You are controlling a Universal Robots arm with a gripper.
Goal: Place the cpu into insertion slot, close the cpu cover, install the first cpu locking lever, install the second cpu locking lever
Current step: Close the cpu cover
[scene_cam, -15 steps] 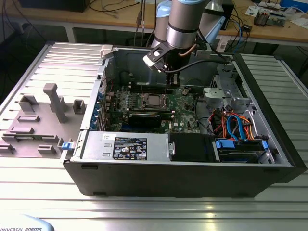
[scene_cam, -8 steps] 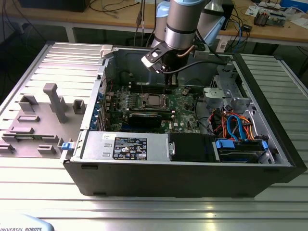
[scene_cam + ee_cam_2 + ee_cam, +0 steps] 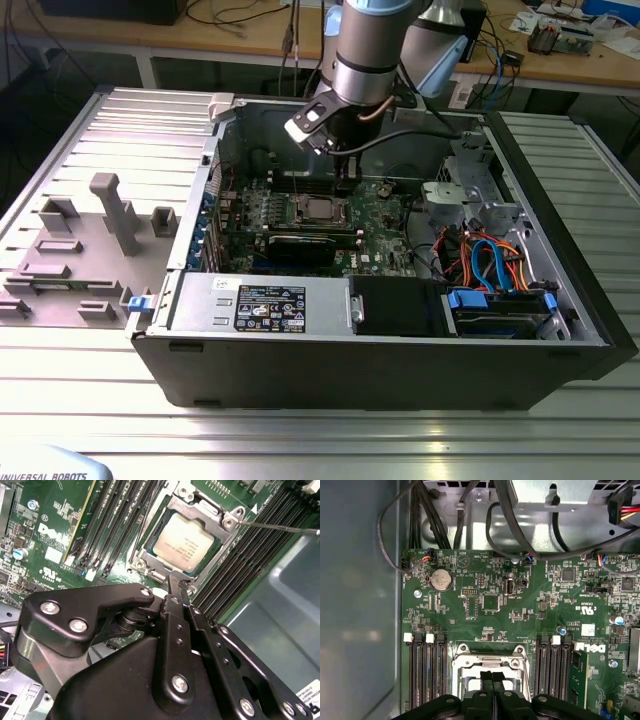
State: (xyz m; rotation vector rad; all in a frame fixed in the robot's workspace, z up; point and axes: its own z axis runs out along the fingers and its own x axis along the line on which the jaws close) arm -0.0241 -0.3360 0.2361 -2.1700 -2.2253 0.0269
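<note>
cpu (image 3: 184, 542): seated in the insertion slot (image 3: 489, 656) on the green motherboard (image 3: 485, 605), inside the open computer case (image 3: 350, 365) on the table (image 3: 320, 440). Its top is pale silver-grey and flat with faint print, and it shows through the window of the cpu cover (image 3: 148, 555), which lies down over it.

Judged: placing and cover-closing done; lever work in hand. One thin locking lever (image 3: 280, 527) juts out over the memory slots (image 3: 250, 565). Hooked or free: cannot tell.

Pincer (image 3: 176, 582): closed tight, fingers pressed together, nothing between them. Its tip is at the socket's edge; touching or just above, cannot tell.

Latching a lever calls for a firm push with the closed tip on a slim, springy rod, down and then sideways under its catch. Slip risk is real.
</note>
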